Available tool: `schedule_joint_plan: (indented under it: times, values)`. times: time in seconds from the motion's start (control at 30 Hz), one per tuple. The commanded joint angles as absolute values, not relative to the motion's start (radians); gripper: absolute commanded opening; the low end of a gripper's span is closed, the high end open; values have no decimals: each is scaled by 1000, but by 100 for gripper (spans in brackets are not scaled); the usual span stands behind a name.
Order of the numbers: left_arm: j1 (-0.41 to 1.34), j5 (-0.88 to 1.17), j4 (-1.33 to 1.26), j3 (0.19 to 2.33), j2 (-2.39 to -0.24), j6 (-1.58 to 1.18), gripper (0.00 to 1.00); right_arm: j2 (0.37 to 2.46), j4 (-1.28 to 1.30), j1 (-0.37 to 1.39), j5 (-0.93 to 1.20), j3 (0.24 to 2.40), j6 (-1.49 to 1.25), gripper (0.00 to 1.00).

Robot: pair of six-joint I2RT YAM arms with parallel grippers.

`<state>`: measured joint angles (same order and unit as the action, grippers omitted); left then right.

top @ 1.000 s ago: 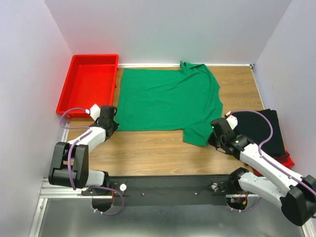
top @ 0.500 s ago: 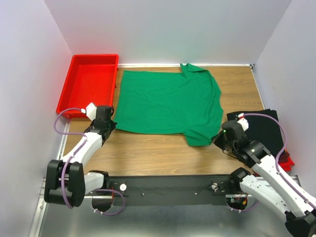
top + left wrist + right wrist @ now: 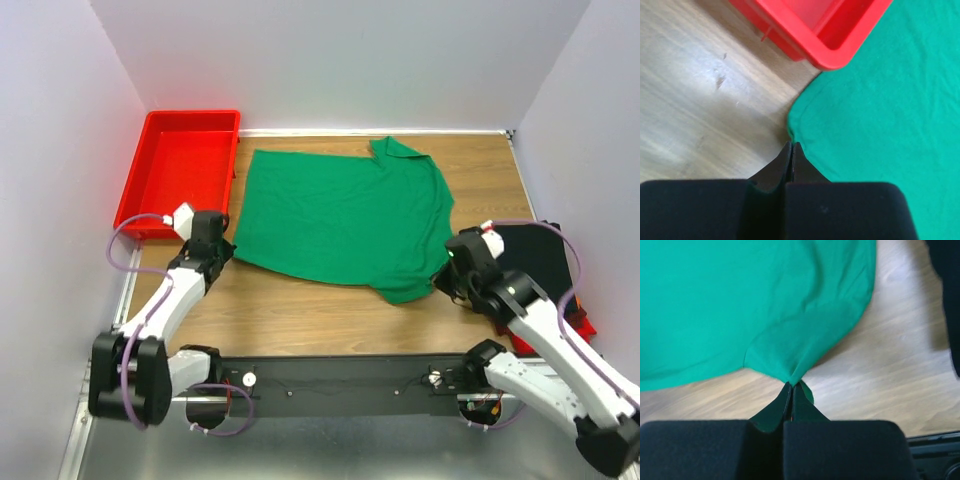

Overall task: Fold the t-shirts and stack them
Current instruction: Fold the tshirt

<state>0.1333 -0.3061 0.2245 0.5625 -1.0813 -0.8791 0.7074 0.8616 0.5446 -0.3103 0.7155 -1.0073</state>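
The bright green t-shirt [image 3: 340, 215] lies spread on the wooden table with its near corners lifted, collar at the far right. My left gripper [image 3: 220, 246] is shut, its tips pinching the shirt's near-left corner [image 3: 796, 131]; in the left wrist view the gripper [image 3: 791, 145] meets the green hem. My right gripper [image 3: 446, 280] is shut on the shirt's near-right corner. In the right wrist view the green cloth [image 3: 755, 305] gathers into a peak at the gripper [image 3: 792, 385]. A folded black t-shirt [image 3: 538, 262] lies at the right on a red one [image 3: 582, 325].
A rigid red tray [image 3: 180, 165] stands at the far left, its corner [image 3: 832, 55] close to the shirt's left edge. The black shirt's edge [image 3: 949, 290] is just right of my right gripper. White walls enclose the table on three sides.
Both grippers kept their hold. The right gripper has moved up, raising the corner it holds; the shirt's far edge has slid away from the back wall and its near hem now slants.
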Motion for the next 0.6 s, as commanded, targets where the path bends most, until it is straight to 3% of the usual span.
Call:
schedule_joint_plan:
  times: [0.0, 0.13, 0.3, 0.57]
  values:
    - [140, -285, 175, 690, -1225, -836, 0, 912, 764, 552, -449, 807, -933, 1]
    - [140, -287, 183, 845, -1411, -812, 0, 1196, 678, 551, -535, 952, -871, 1]
    - [140, -278, 192, 948, -1532, -811, 0, 1359, 620, 502, -525, 1052, -828, 1]
    - [140, -285, 241, 1109, -1689, -807, 0, 1450, 554, 362, -428, 1150, -759, 1]
